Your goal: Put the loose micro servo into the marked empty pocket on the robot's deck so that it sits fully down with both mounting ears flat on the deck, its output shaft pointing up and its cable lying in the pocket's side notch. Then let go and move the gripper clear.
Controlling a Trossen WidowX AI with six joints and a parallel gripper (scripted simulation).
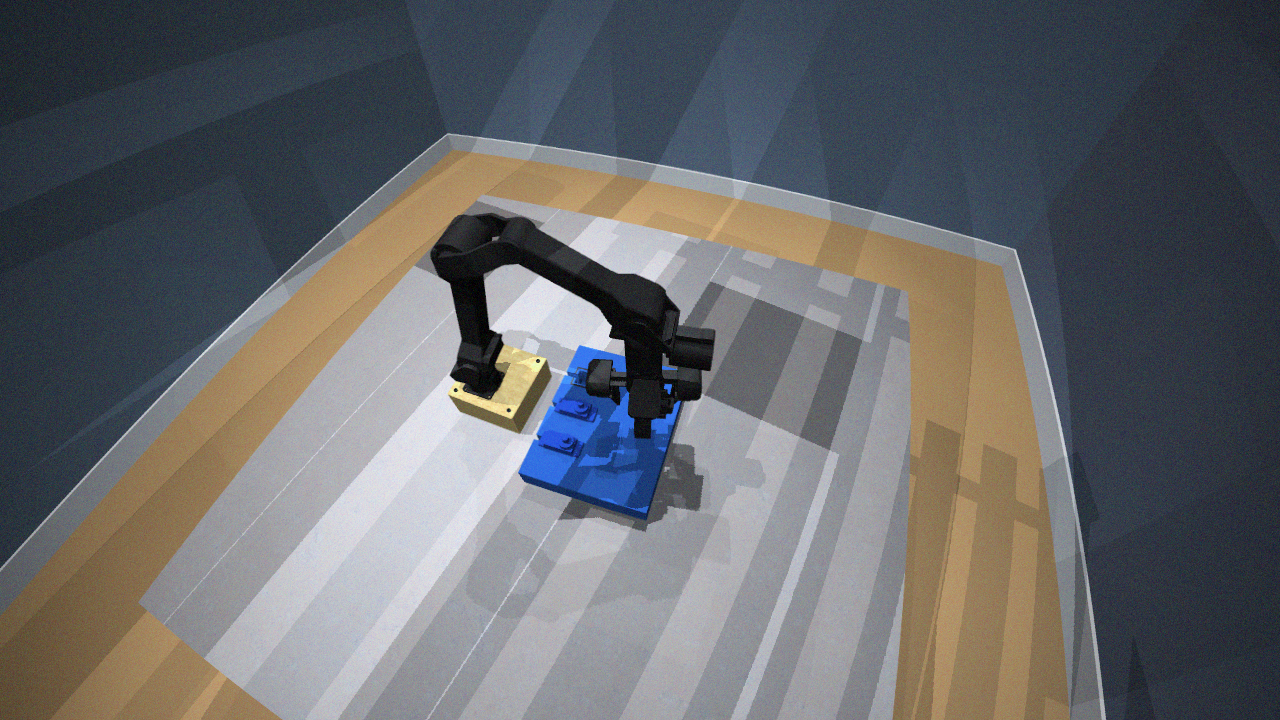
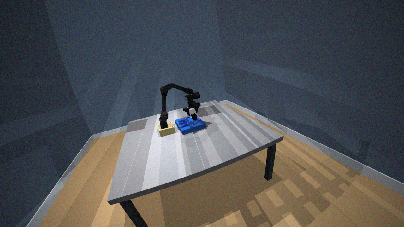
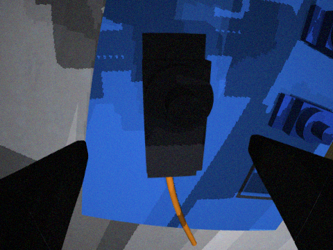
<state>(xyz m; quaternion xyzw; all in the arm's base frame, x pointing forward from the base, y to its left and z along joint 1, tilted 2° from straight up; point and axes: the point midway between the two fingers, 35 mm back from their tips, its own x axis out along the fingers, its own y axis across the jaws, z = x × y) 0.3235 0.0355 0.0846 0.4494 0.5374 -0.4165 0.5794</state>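
Observation:
The loose servo (image 1: 642,428) (image 2: 194,116) (image 3: 175,121) is black and rests on the blue deck (image 1: 550,476) (image 2: 193,130) (image 3: 111,187), away from the pocket. Its round output boss faces the wrist camera. Its orange cable (image 3: 172,194) (image 2: 186,116) extends off one end. The marked pocket (image 3: 253,198) has a dark outline and is partly hidden behind a finger in the wrist view. My gripper (image 2: 193,113) (image 3: 171,146) is open and empty, pointing down above the servo, with its fingertips to either side of it in the wrist view.
Two blue servos (image 1: 574,409) (image 1: 560,441) (image 3: 302,118) (image 3: 320,29) sit in the deck beside the pocket. The arm's yellow base block (image 1: 520,386) (image 2: 167,132) stands close to the deck on the grey table (image 1: 375,537) (image 2: 158,160).

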